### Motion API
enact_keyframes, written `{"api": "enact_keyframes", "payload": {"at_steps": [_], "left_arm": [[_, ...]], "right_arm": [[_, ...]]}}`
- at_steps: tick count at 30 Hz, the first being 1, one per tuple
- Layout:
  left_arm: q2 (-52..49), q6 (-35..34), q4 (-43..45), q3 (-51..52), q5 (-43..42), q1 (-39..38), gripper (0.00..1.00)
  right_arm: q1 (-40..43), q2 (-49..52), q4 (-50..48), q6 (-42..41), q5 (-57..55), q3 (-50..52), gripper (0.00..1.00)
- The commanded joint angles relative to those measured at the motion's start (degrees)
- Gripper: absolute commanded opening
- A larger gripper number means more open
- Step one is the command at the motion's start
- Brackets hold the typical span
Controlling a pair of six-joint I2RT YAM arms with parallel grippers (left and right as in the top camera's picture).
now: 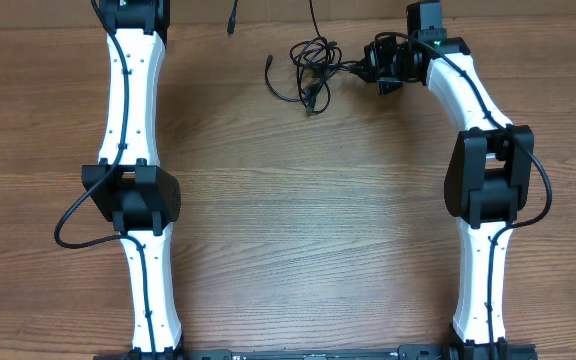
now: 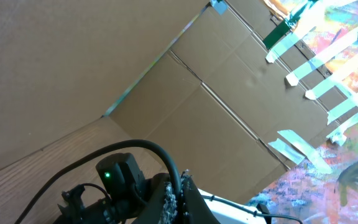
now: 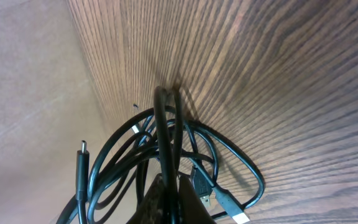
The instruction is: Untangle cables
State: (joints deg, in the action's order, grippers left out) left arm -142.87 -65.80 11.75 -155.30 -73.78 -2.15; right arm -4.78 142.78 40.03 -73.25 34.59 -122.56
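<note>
Currently, you have the cables (image 1: 310, 68) in one knotted bundle on the far part of the counter (image 1: 298, 230), right of centre. The right jaws are pressed together on several strands at the bundle's right edge. In the right wrist view those strands (image 3: 166, 124) rise from between the fingers, with loops and a plug end (image 3: 82, 149) around them. The left arm (image 1: 131, 110) reaches far left, well apart from the bundle; its jaws are pressed together, holding a black cable. A short dark strand (image 1: 233, 20) lies apart at the far edge; whether it is a freed cord cannot be told. Judgement: separation has barely begun; the bundled cords are not yet drawn apart.
</note>
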Motion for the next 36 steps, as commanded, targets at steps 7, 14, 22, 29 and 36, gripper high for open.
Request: {"api": "enact_keyframes", "payload": {"at_steps": [7,14,22,29,36], "left_arm": [[0.26,1.79,0.13,-1.29,-0.79,0.37,0.04],[0.26,4.42,-2.47,-1.29,-0.59,0.37,0.04],[0.26,9.86,-12.13,-1.29,2.99,0.98,0.04],[0.26,9.9,-12.17,-1.29,4.11,3.1,0.04],[0.26,9.92,-13.68,-1.29,5.68,4.68,0.04]], "right_arm": [[5.81,-1.7,-3.43,10.71,8.57,-4.31,0.04],[8.76,-5.81,-3.41,15.78,9.16,-6.99,0.04],[10.73,-11.41,-3.37,21.53,9.22,-10.43,0.04],[14.84,-17.33,-0.72,29.2,8.48,-10.64,0.04],[23.76,-20.92,8.0,34.69,7.91,-10.64,0.04]]}}
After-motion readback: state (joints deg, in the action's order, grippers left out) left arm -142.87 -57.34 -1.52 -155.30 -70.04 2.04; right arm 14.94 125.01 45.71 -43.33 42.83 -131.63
